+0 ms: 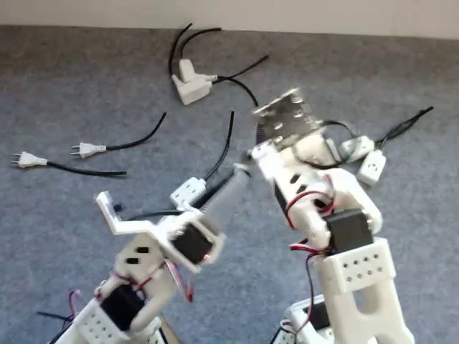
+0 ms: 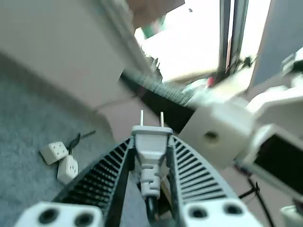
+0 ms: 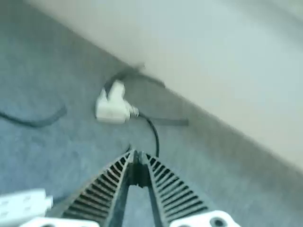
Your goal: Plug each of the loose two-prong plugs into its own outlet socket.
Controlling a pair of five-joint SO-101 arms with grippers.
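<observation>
The left hand (image 2: pixel 150 140) pinched a white two-prong plug (image 2: pixel 151 153) by its body, with the prongs pointing toward the right arm (image 2: pixel 222 135). The right hand (image 3: pixel 137 160) was pressed together and held nothing. A single socket (image 1: pixel 188 191) lay near the centre of the bench (image 1: pixel 64 86). A socket pair (image 1: pixel 366 161) lay side by side at 3 o'clock. At 9 o'clock lay a first loose plug (image 1: pixel 87 150) and a second loose plug (image 1: pixel 27 160). At 12 o'clock, farthest out, a far socket (image 1: pixel 193 91) carried a seated plug.
</observation>
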